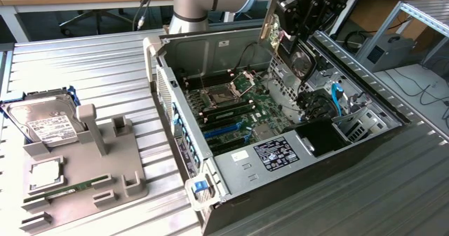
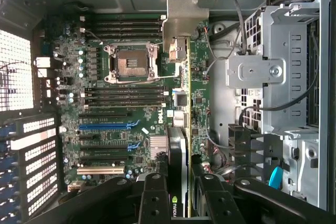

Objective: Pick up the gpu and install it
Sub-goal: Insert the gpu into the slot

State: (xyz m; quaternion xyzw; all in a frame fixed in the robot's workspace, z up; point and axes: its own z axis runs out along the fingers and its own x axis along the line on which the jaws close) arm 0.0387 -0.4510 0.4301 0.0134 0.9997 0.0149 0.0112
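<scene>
Above the open computer case (image 1: 337, 173), the gripper (image 2: 178, 203) holds the gpu (image 2: 177, 150) tight between its fingers. The card must be upright and lined exactly over a slot (image 2: 105, 126) before any pressing.

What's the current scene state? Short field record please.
gripper: above the open case, fingers shut on the gpu
gpu: held edge-on over the motherboard, metal bracket at its far end, not yet seated in a slot
case: lying on its side, side panel off
tray: at the exterior view's left, holds a hard drive and a RAM stick
</scene>
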